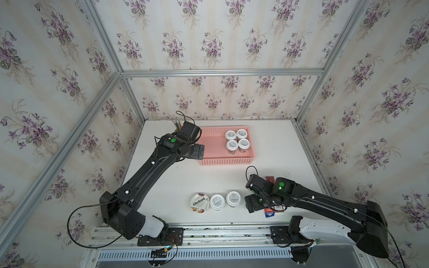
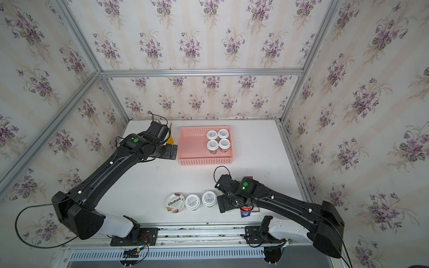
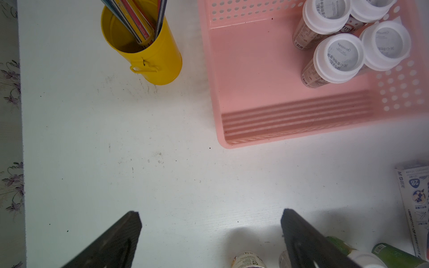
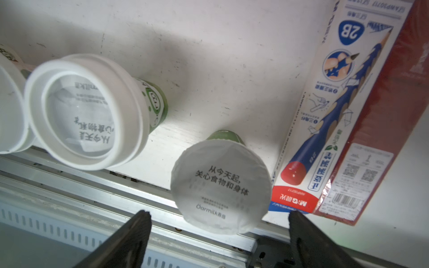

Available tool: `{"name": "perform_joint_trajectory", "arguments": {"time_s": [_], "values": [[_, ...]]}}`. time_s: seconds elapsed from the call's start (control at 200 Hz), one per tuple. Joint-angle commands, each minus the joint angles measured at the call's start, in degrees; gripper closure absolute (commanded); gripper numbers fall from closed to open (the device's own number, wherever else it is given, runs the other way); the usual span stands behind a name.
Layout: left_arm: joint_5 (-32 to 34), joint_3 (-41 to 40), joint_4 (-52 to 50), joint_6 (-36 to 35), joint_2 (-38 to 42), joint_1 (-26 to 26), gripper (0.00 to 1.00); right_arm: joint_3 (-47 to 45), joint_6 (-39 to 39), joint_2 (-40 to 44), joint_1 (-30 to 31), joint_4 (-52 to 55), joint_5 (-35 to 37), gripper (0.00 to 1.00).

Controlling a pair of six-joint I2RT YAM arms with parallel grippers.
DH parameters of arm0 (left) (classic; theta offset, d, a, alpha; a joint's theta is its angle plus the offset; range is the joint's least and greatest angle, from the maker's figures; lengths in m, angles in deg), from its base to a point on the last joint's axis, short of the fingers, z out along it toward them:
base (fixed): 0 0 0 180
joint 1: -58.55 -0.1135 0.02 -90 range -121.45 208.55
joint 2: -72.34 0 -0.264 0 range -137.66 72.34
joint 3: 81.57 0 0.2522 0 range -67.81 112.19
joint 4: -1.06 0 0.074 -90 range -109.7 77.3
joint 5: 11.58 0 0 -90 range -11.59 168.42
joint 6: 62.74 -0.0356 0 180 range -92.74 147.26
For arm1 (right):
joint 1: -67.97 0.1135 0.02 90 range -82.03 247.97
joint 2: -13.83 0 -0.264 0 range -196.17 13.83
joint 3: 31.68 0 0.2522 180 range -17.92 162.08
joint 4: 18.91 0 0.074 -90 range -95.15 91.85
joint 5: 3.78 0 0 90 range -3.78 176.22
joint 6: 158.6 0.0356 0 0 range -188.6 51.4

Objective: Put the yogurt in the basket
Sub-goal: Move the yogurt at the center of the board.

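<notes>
The pink basket (image 1: 214,160) (image 2: 185,160) (image 3: 255,69) stands at the back of the table, with several white-lidded yogurt cups (image 1: 237,140) (image 2: 218,140) (image 3: 337,58) upright in its right end. Near the front edge stand a Chobani cup (image 1: 199,202) (image 2: 175,202) and two white-lidded cups (image 1: 217,202) (image 1: 233,198). My right gripper (image 1: 251,204) (image 4: 218,218) is open low over a pale-lidded green cup (image 4: 220,185), whose lid sits just beyond the fingertips; both top views hide that cup. My left gripper (image 1: 199,152) (image 3: 210,215) is open and empty beside the basket's left wall.
A yellow pencil cup (image 3: 144,46) (image 2: 170,140) stands left of the basket, behind my left wrist. Flat red and blue pencil packets (image 1: 270,212) (image 4: 336,116) lie beside the green cup under my right arm. The table's front edge and metal rail (image 4: 92,192) run close by.
</notes>
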Motion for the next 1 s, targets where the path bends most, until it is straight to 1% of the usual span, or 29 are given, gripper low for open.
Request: {"name": "perform_joint_trajectory", "arguments": {"time_s": [0.0, 0.195, 0.554, 0.994], "values": [[1.21, -0.28, 0.54, -0.45, 0.27, 0.04, 0.01, -0.5, 1.01, -0.97, 0.28, -1.25, 0.65, 0.03], [1.74, -0.4, 0.46, -0.47, 0.56, 0.04, 0.01, -0.61, 1.14, -3.43, 0.63, -0.14, 3.4, 0.03], [2.01, -0.58, 0.33, -0.49, 0.6, 0.04, 0.01, -0.62, 0.53, -4.85, 0.66, -1.13, 4.56, 0.12], [2.58, -0.83, 0.2, -0.47, 0.85, 0.0, 0.01, 0.01, -0.34, -6.62, 0.69, -2.2, 5.71, 0.17]]}}
